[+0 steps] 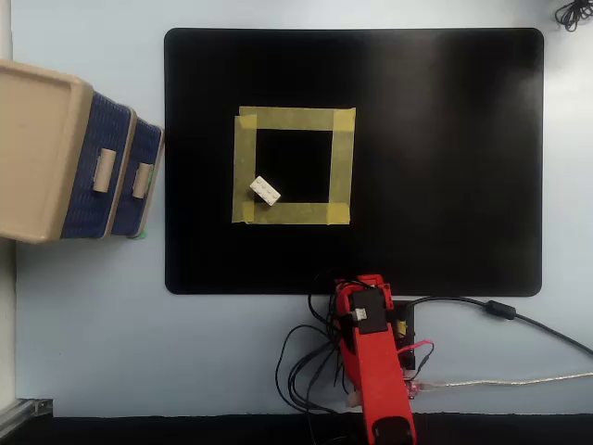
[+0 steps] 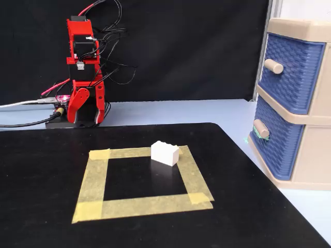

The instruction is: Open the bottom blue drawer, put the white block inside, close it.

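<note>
My hand (image 2: 86, 109) hangs folded with its tips apart. The white block (image 1: 265, 190) sits at 7 o'clock inside the tape square (image 1: 293, 119). The bottom blue drawer (image 2: 274, 138) is closed; pulling its handle (image 2: 260, 128) could drag the cabinet (image 1: 37, 148).

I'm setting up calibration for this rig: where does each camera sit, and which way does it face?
Overhead view: above the table, facing straight down on the black rectangular mat; the folded red arm enters from the bottom edge.
Fixed view: low at the mat's far side, facing the arm.
Both share the yellow tape square, small white studded block and beige-topped cabinet with blue woven drawers.
</note>
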`<action>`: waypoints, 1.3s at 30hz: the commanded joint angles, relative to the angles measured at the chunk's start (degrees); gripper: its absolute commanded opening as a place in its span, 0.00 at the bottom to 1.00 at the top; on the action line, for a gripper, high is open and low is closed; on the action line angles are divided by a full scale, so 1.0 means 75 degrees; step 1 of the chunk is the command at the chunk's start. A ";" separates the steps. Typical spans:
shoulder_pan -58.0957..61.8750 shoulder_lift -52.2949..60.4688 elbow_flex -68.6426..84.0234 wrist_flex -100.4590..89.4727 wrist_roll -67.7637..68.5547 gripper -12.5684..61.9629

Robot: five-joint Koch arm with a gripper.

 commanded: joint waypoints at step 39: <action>-0.6363 -0.6082 -0.1441 -1.7156 -1.0055 0.62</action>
